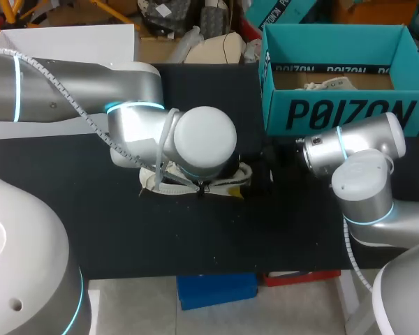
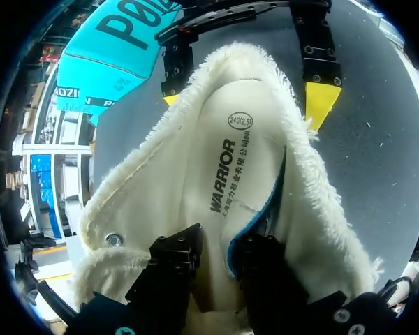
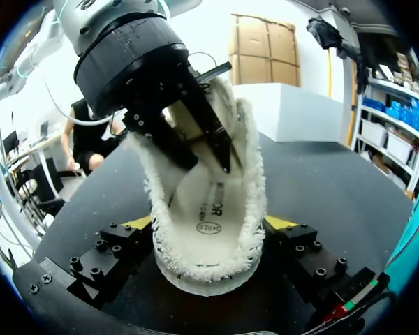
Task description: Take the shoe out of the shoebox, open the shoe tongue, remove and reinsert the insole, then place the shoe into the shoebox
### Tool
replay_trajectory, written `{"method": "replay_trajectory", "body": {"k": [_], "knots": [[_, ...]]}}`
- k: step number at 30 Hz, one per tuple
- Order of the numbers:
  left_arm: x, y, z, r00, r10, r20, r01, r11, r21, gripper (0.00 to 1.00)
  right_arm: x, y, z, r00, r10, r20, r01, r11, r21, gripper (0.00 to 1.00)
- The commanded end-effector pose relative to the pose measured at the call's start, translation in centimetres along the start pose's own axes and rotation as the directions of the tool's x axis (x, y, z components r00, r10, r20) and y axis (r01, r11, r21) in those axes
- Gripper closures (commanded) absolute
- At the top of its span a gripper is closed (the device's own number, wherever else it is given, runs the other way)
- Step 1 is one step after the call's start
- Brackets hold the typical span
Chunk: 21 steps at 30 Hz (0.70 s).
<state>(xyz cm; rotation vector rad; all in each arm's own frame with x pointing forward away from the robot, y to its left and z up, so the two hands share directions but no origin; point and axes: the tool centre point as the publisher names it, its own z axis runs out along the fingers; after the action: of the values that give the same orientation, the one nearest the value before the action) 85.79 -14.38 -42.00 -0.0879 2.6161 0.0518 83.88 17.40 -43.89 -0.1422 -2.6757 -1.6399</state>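
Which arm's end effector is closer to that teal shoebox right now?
Right. The right end effector clamps the end of the shoe that lies just beside the shoebox. The left end effector reaches into the shoe's other end, farther away.

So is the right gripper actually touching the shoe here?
Touching. The right wrist view shows the shoe lodged in the right gripper, its fleece pressed against both yellow tips, with no gap on either side.
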Motion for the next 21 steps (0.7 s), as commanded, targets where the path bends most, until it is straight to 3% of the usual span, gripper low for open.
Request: {"method": "replay_trajectory", "body": {"k": [1, 4, 12, 21], "knots": [[0.1, -0.1, 1.3, 1.000, 0.016, -0.026, -0.016, 1.000, 0.012, 0.77, 0.0, -0.3, 0.0, 1.000, 0.001, 0.000, -0.001, 1.000, 0.001, 1.00], [0.5, -0.4, 0.9, 0.998, 0.051, -0.044, -0.050, 0.999, 0.021, 1.00, 0.0, -0.3, 0.0, 1.000, 0.001, 0.000, -0.001, 1.000, 0.001, 1.00], [1.5, 0.0, -1.1, 0.985, 0.125, -0.120, -0.117, 0.990, 0.072, 1.00, 0.0, -0.3, 0.0, 1.000, 0.001, 0.000, -0.001, 1.000, 0.001, 1.00], [1.1, 1.1, -3.8, 0.982, 0.104, -0.156, -0.086, 0.990, 0.116, 1.00, 0.0, -0.3, 0.0, 1.000, 0.001, 0.000, -0.001, 1.000, 0.001, 1.00]]}}
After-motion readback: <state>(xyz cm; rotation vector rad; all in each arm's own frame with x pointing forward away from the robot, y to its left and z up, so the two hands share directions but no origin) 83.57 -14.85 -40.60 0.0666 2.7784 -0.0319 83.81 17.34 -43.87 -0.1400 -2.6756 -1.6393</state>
